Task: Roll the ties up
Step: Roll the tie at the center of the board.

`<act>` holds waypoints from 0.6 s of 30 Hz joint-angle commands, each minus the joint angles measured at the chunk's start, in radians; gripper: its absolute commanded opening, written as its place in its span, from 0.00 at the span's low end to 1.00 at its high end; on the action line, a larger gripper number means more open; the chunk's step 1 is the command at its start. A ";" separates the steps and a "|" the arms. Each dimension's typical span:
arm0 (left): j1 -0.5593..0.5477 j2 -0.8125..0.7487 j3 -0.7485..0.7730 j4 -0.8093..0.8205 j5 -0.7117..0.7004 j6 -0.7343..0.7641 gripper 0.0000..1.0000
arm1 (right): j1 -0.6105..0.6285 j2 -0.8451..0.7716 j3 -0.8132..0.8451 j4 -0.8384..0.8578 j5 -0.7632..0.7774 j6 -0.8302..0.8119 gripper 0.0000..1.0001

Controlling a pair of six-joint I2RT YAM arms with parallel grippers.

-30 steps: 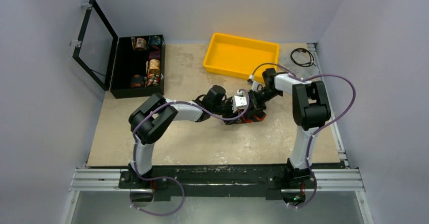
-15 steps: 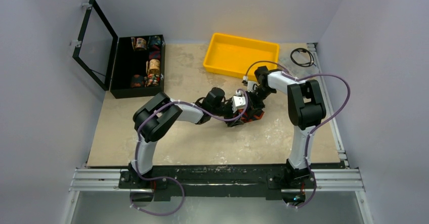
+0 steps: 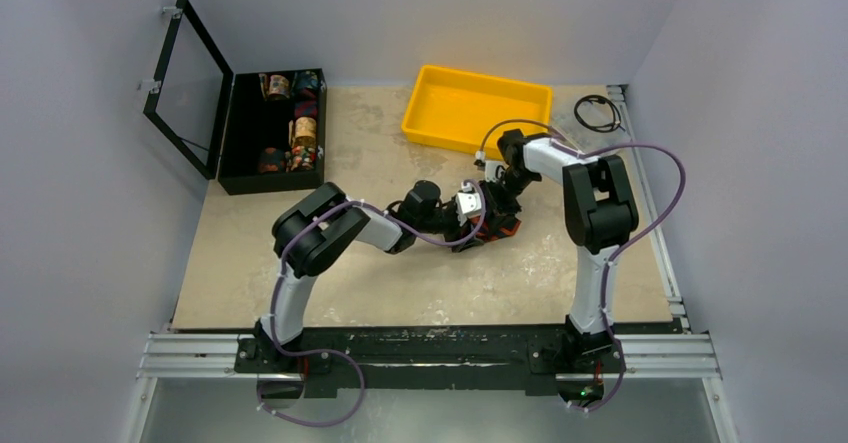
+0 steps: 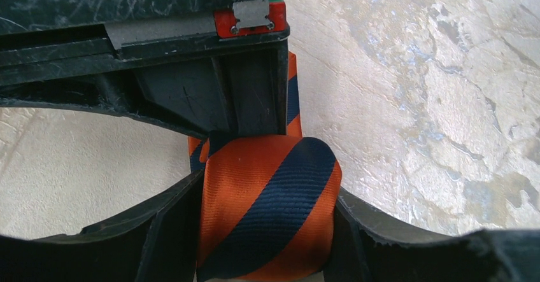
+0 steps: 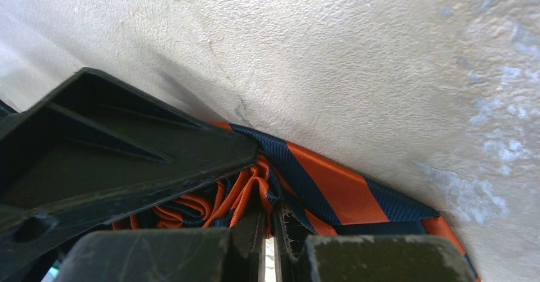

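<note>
The tie (image 4: pixel 267 205), striped orange and dark navy, is a tight roll standing between my left gripper's fingers (image 4: pixel 169 231). My left gripper (image 4: pixel 267 231) is closing on it, one finger against each side. A strip of the tie (image 4: pixel 293 97) runs on from the roll under the right gripper's black body (image 4: pixel 191 72). In the right wrist view my right gripper (image 5: pixel 270 221) is shut on the crumpled inner folds of the tie (image 5: pixel 337 186). From above, the two grippers meet at mid-table, left (image 3: pixel 478 225) and right (image 3: pixel 497 211), with the tie (image 3: pixel 498 231) mostly hidden under them.
A yellow bin (image 3: pixel 476 109) stands just behind the grippers. At the back left is a black case (image 3: pixel 245 128) holding several patterned fabric rolls, its lid (image 3: pixel 185 88) raised open. A black cable (image 3: pixel 598 113) is coiled at the back right.
Both grippers have turned slightly with the tie between them. The right arm's forearm swung left and the left arm's elbow moved right.
</note>
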 commanded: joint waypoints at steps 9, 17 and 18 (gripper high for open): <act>-0.036 0.064 0.006 0.185 -0.082 -0.073 0.54 | 0.038 0.124 -0.032 0.126 0.111 -0.038 0.00; -0.056 0.038 -0.020 0.158 -0.165 -0.041 0.47 | 0.059 0.117 -0.057 0.118 0.056 -0.054 0.00; -0.055 0.019 -0.054 0.170 -0.176 -0.059 0.47 | 0.066 0.112 -0.070 0.123 0.044 -0.051 0.00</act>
